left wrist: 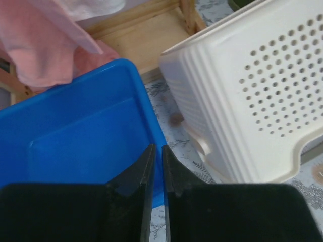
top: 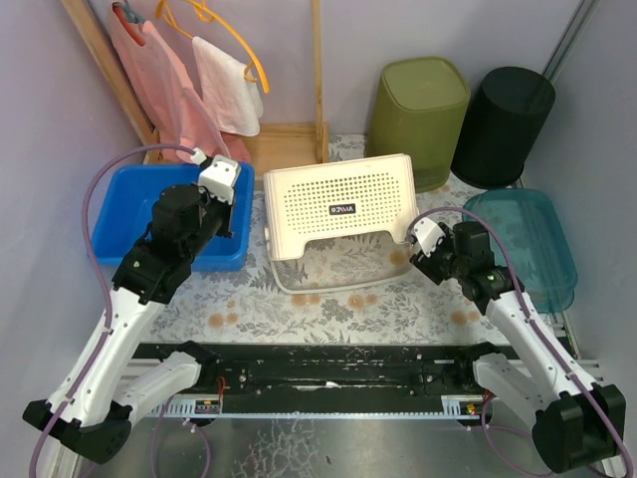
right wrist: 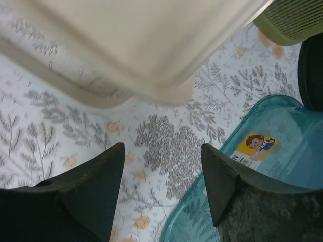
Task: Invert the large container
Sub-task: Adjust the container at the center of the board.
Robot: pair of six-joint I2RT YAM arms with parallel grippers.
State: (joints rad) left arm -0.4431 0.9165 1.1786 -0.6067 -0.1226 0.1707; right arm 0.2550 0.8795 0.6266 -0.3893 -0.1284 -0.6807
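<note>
The large container is a cream perforated basket (top: 338, 204) in the middle of the table. It is tipped, with a perforated wall facing up and its near rim on the flowered cloth. It also shows in the left wrist view (left wrist: 262, 91) and the right wrist view (right wrist: 141, 40). My left gripper (top: 235, 214) (left wrist: 157, 147) is shut and empty. It hovers over the right wall of the blue tub (left wrist: 75, 131), left of the basket. My right gripper (top: 416, 261) (right wrist: 162, 146) is open and empty, just below the basket's right near corner.
The blue tub (top: 129, 214) stands at the left. A teal tub stands at the right. A green bin (top: 418, 110) and a black bin (top: 503, 115) stand at the back right. A wooden rack with pink towels (top: 199, 80) stands at the back left.
</note>
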